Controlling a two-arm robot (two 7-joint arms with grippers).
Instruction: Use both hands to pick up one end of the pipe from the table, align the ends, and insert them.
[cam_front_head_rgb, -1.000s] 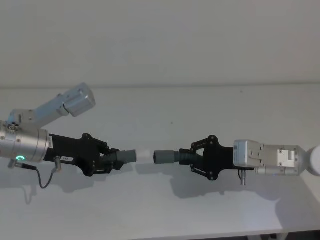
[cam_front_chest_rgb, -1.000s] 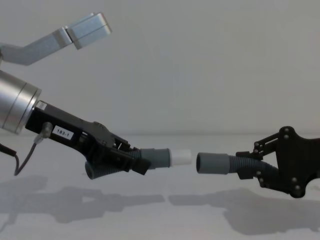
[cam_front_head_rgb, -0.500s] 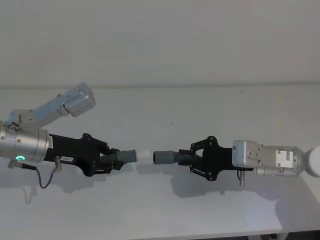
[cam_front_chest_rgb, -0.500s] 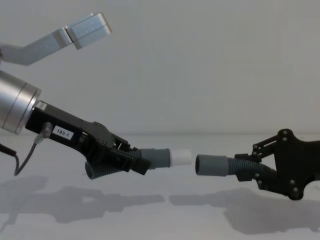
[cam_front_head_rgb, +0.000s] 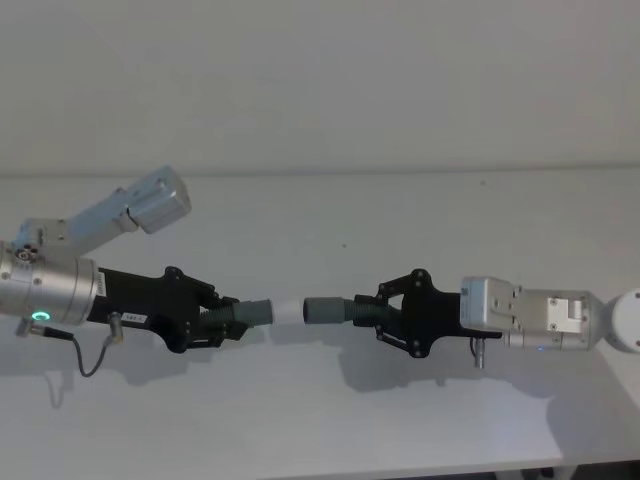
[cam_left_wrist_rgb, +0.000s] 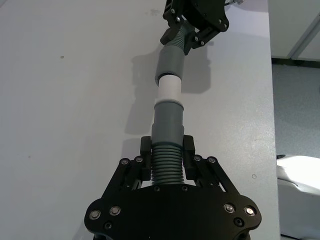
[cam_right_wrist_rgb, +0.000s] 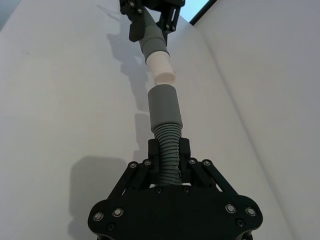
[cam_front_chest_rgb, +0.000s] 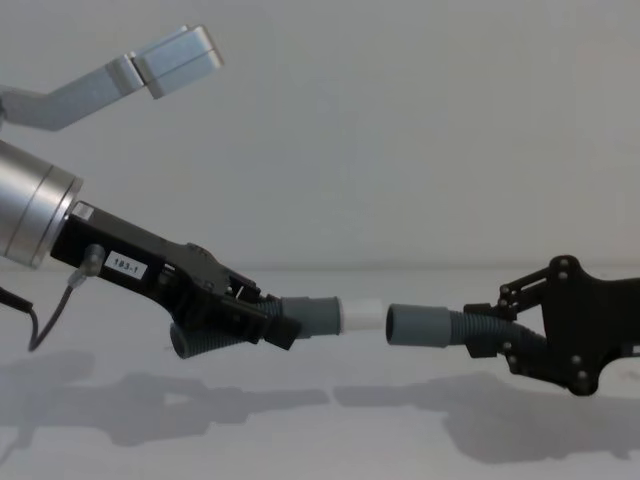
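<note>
Two dark grey ribbed pieces of the pipe hang end to end above the table. My left gripper is shut on the piece with the white plug tip. On the other side, my right gripper is shut on the ribbed part of the piece with the open grey cuff. The two ends face each other roughly in line. A narrow gap between the tip and the cuff shows in the right wrist view. In the left wrist view the tip meets the cuff.
A silver arm link juts out at the back left, above the left arm. A thin black cable droops from the left wrist. The table's front edge runs in front of both arms, and a plain wall rises behind.
My right gripper has moved left with its piece, closing most of the gap between the grey cuff and the white tip. The left arm has stayed still.
</note>
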